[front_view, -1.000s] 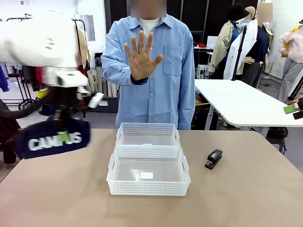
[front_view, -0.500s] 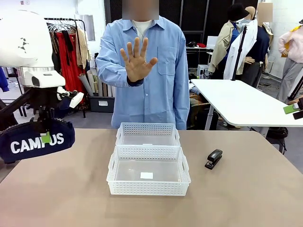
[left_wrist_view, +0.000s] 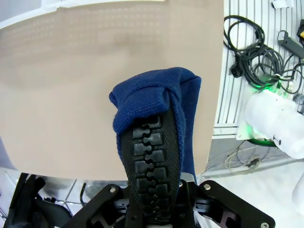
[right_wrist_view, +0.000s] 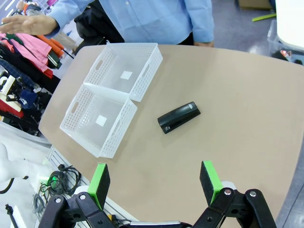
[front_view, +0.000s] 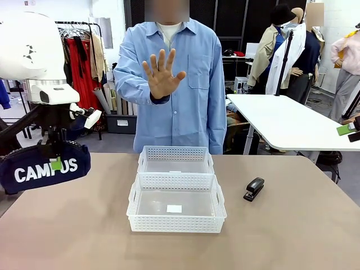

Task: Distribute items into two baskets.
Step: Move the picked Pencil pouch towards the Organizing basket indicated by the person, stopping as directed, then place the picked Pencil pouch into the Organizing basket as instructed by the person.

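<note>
Over the tan table (front_view: 84,236) the left gripper (front_view: 55,163) pinches the pouch (front_view: 22,169) aloft while the right gripper (right_wrist_view: 154,176) gapes empty, and the person's raised hand (front_view: 162,72) suggests waiting before filling a basket (front_view: 176,224).

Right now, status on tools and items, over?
Left tool shut on pouch, aloft at left edge of table. Right tool open, well right of stapler. Near basket, far basket: no items in. Person's palm raised beyond them.

A robot lab set up in a workroom full of clothes.
A white robot arm (front_view: 34,50) stands at a brown desk (front_view: 292,225). Behind it hangs a rack of clothes (front_view: 79,56), a white table (front_view: 281,121) stands to one side, and loose cables (left_wrist_view: 247,52) lie tangled nearby.
</note>
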`<state>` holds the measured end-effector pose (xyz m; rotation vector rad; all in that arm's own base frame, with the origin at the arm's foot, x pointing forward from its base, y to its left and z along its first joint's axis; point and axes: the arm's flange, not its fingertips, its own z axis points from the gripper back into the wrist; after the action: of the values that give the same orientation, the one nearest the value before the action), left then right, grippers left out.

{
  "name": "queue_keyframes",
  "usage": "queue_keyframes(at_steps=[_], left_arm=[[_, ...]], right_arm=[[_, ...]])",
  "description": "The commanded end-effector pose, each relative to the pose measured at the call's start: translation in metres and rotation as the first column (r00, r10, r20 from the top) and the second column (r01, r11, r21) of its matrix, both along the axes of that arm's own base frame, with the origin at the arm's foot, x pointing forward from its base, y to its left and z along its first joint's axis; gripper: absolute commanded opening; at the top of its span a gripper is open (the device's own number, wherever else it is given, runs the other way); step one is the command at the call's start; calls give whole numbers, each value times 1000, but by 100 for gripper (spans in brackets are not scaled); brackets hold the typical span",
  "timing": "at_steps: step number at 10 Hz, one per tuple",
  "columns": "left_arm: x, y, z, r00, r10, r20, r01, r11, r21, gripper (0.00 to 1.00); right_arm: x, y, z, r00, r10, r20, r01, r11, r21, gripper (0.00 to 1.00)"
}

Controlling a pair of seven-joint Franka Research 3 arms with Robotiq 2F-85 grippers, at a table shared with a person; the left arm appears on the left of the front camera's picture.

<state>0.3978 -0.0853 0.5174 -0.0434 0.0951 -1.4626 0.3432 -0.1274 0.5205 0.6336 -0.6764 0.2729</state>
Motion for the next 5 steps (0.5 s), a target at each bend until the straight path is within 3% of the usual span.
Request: queue_keyframes(at_steps=[1, 5], left_arm=[[2, 1, 3, 1000, 16, 3, -16, 1000, 6, 0], [2, 1, 3, 1000, 16, 3, -16, 1000, 6, 0]], right_arm=[[3, 0, 1, 1000, 8, 24, -9, 1000, 29, 100], [3, 0, 1, 1000, 8, 24, -9, 1000, 29, 100]])
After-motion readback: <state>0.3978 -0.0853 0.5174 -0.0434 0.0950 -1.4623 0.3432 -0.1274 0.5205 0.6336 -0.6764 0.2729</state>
